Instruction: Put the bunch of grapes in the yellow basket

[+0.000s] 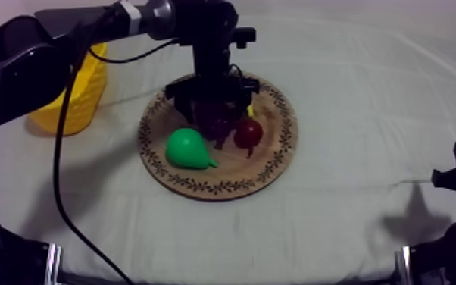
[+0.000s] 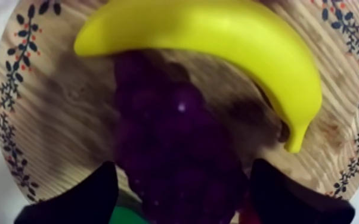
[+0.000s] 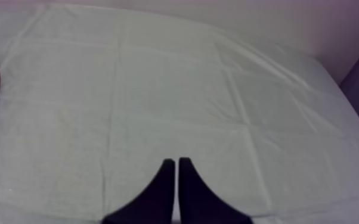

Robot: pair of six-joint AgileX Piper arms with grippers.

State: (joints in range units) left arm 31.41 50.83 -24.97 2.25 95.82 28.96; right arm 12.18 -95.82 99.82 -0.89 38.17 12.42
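The wooden board (image 1: 270, 165) at mid-bench (image 1: 367, 91) carries the bunch of grapes (image 2: 170, 119), a banana (image 2: 217, 36), a pear (image 1: 185, 148) and a small red fruit (image 1: 248, 133). The left gripper (image 2: 185, 164) hangs over the bunch, fingers spread at either side. The yellow basket (image 1: 87, 91) stands near the far left corner, its inside hidden. The right gripper (image 3: 176, 161), fingers pressed together, is over bare cloth.

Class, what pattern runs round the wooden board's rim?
Board rim: dark leafy sprigs with red dots; best in left wrist view.
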